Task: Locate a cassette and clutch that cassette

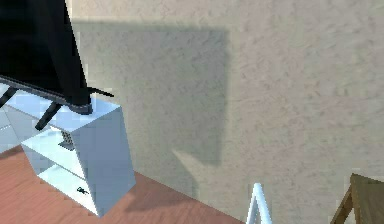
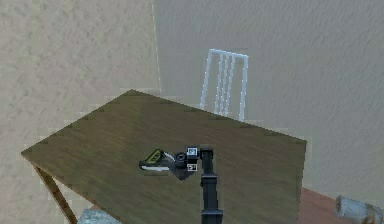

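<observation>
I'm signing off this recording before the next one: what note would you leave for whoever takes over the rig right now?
Gripper: at the far end of the dark square arm, above the brown wooden table. I cannot tell whether it holds anything.
Small flat dark object with a greenish face, likely the cassette: lies on the table by the fingers, toward the arm side view's left.
Done: likely cassette located, arm extended to it.
Left: nothing shows it lifted clear of the table, so the grasp is not yet confirmed.

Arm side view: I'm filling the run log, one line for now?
end effector: near flat dark item | item: on table | hold: cannot tell | chair: beyond table
</observation>
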Controlling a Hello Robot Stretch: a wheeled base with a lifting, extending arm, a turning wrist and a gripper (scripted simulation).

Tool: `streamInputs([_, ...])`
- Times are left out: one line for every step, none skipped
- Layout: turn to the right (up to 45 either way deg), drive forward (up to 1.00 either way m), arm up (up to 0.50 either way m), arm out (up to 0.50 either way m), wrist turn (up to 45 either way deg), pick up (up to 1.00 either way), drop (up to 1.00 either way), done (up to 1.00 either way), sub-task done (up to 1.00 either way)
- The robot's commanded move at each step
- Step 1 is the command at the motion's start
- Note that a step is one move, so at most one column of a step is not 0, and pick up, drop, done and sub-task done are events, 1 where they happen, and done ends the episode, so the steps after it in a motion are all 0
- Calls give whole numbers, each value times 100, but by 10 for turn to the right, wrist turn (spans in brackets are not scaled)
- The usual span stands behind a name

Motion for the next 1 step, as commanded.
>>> streamInputs([0, 0, 10, 0, 0, 0, 0, 0, 0])
